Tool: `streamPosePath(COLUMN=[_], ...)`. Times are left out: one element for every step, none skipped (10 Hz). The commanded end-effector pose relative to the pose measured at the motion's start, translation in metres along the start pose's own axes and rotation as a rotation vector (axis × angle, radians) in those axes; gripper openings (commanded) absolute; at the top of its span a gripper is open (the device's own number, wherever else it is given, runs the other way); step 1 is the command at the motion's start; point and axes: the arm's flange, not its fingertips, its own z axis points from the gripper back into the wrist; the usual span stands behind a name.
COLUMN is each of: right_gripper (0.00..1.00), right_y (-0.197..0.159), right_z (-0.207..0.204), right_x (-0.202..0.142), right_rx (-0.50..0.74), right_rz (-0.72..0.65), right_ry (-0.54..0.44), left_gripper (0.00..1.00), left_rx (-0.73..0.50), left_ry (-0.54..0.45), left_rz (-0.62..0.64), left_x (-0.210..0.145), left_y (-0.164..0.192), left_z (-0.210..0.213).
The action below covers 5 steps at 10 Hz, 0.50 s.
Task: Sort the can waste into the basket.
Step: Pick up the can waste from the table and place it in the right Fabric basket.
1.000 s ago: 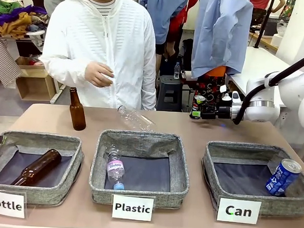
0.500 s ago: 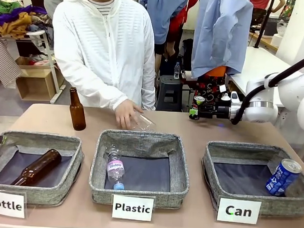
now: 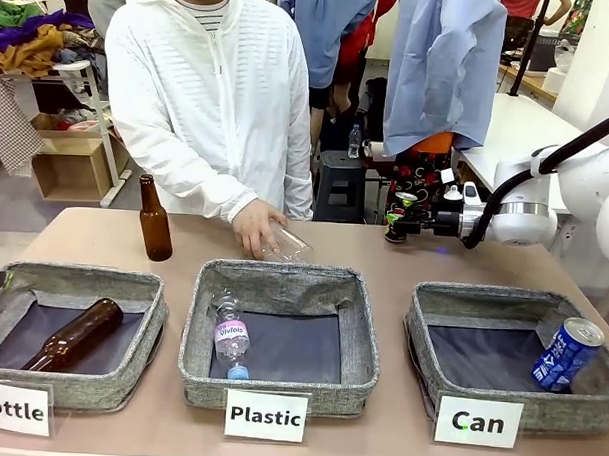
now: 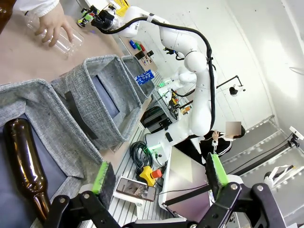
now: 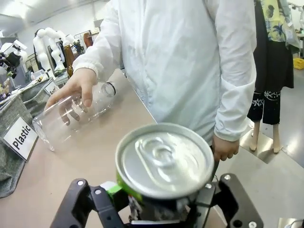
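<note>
- Since 1 s ago: the person's hand (image 3: 257, 226) has come down onto the clear bottle (image 3: 287, 245).
- My right gripper (image 3: 394, 225) is clamped on the dark can (image 5: 164, 161), up at the far side, well apart from the basket (image 3: 422, 332).
- 1 blue can (image 3: 566, 353) lies inside that basket.
- My left gripper (image 4: 159, 173) is spread wide, holding nothing.

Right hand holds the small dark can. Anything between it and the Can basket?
Nothing visible: bare tabletop lies between the small dark metal can in the right hand and the grey fabric Can basket.
</note>
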Motion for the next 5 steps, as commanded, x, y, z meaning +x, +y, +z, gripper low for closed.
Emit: streamPosePath(right_gripper=[0.00,0.00,0.00,0.00,0.00], right_y=[0.020,0.047,0.075,0.103,0.127], right_z=[0.020,0.047,0.071,0.093,0.112], right_x=[0.029,0.058,0.082,0.100,0.113], right_rx=[0.054,0.084,0.081,0.099,0.118], right_rz=[-0.011,0.002,0.019,0.014,-0.006], right_ry=[0.012,0.072,0.143,0.229,0.329], left_gripper=[1.00,1.00,1.00,1.00,1.00], left_rx=[-0.011,-0.011,-0.011,-0.011,-0.011], left_ry=[0.001,0.001,0.001,0.001,0.001], left_rz=[0.000,0.000,0.000,0.000,0.000], left_x=[0.000,0.000,0.000,0.000,0.000], left_y=[-0.003,-0.003,-0.003,-0.003,-0.003], left_z=[0.002,0.002,0.002,0.002,0.002])
